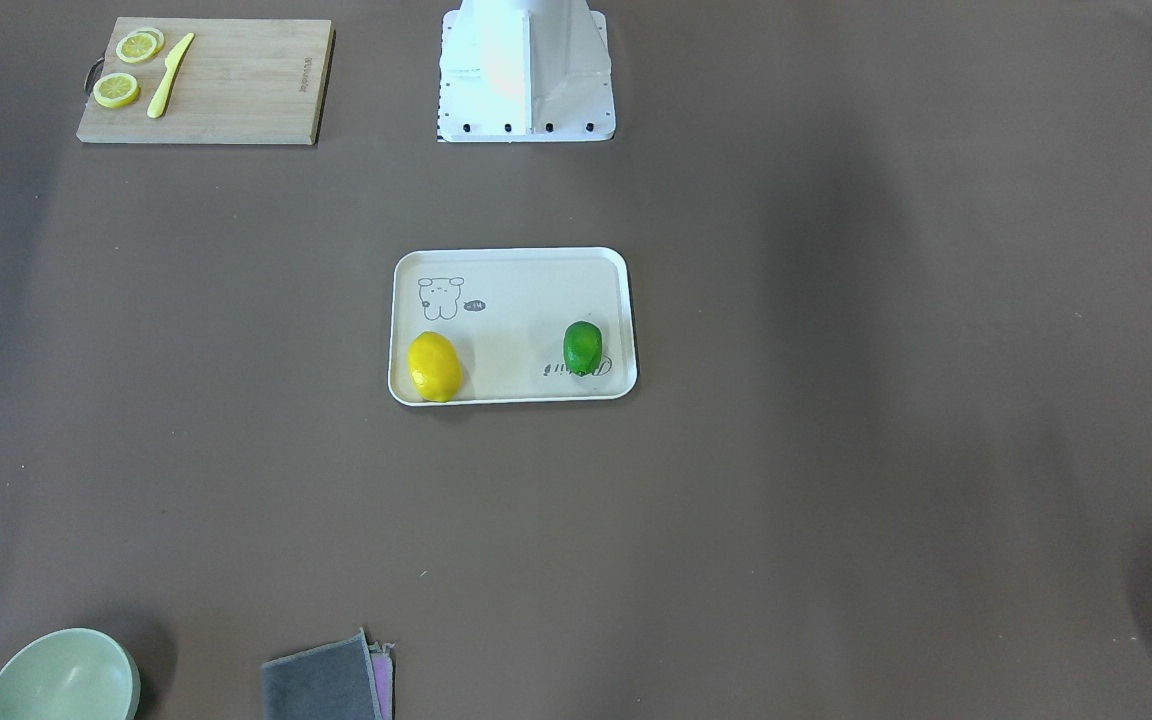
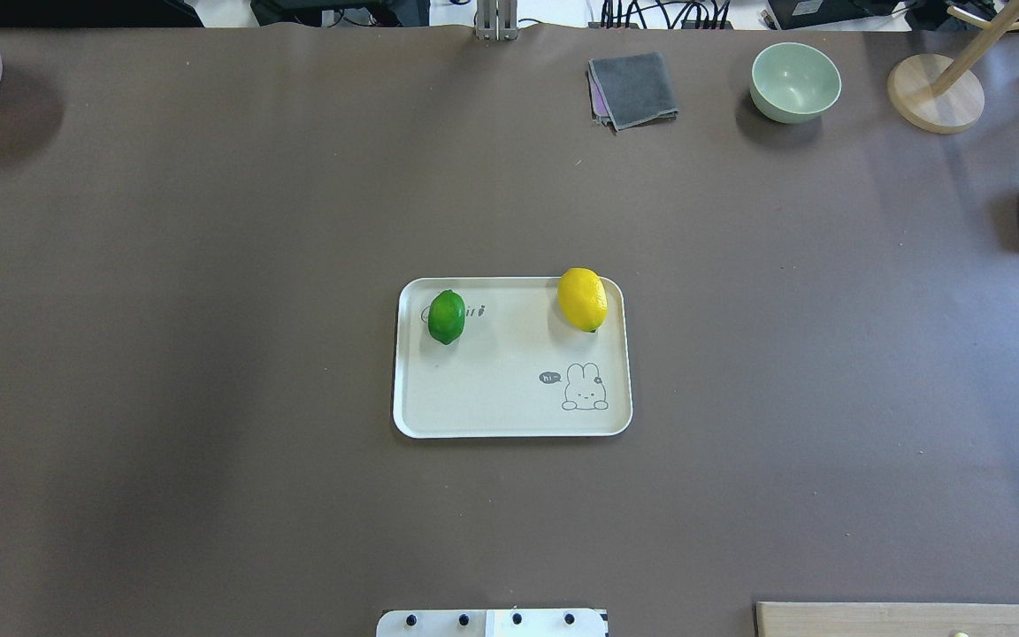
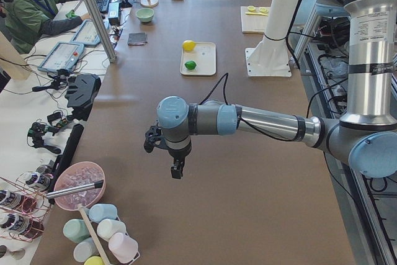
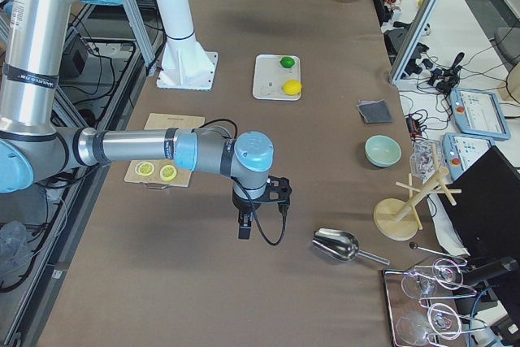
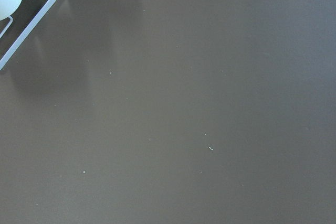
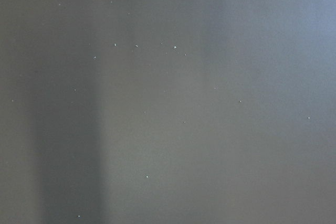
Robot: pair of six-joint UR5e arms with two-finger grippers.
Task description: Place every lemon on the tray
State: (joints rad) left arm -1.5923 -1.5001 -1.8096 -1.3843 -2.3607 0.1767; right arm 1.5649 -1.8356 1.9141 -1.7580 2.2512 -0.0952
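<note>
resting on the cream tray (image 2: 509,416), the yellow lemon (image 2: 582,299) and green lemon (image 2: 446,316) were judged placed; nothing further was called for. left fingers (image 3: 177,170) and right fingers (image 4: 244,229) could not be told open or closed.

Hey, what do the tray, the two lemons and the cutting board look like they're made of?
The tray: likely matte plastic or melamine; smooth cream surface, moulded rounded rim, printed rabbit. The yellow lemon and the green lemon: glossy, evenly coloured skins, possibly plastic replicas, but real fruit cannot be excluded. The cutting board: bamboo or wood, pale tan with lengthwise grain, matte.
</note>
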